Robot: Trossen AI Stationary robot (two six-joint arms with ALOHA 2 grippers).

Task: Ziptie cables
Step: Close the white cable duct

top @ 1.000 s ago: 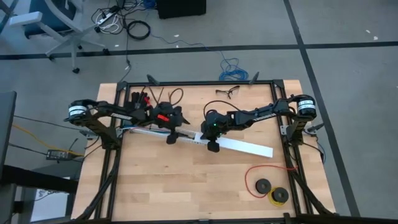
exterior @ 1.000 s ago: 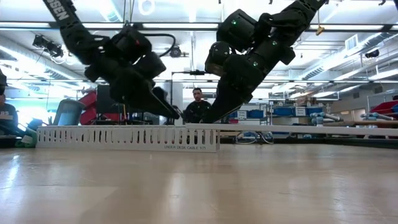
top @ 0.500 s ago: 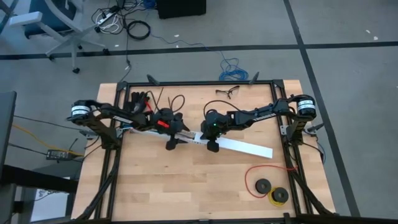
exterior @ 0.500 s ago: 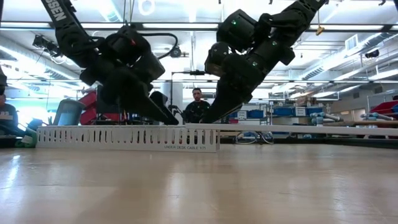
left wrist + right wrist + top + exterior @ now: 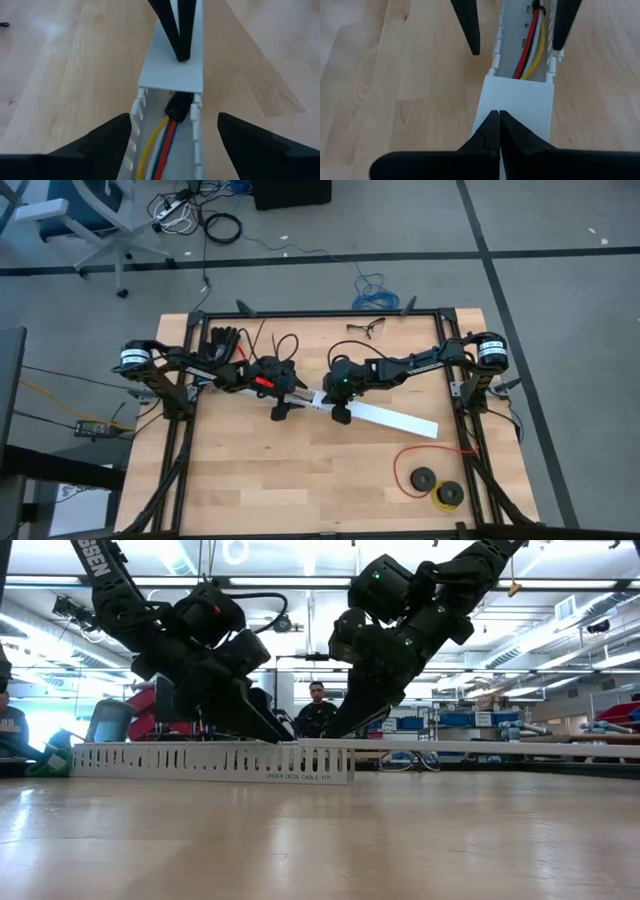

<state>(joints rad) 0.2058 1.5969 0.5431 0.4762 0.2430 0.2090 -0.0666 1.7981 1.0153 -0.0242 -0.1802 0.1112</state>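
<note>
White channel (image 5: 210,761) slid rightward; left gripper (image 5: 170,135) jaws released (straddling it), right gripper (image 5: 498,131) clenched.

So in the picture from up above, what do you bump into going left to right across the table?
Black glove → left hand → right hand → white cover strip → black spools with the red wire loop.
</note>
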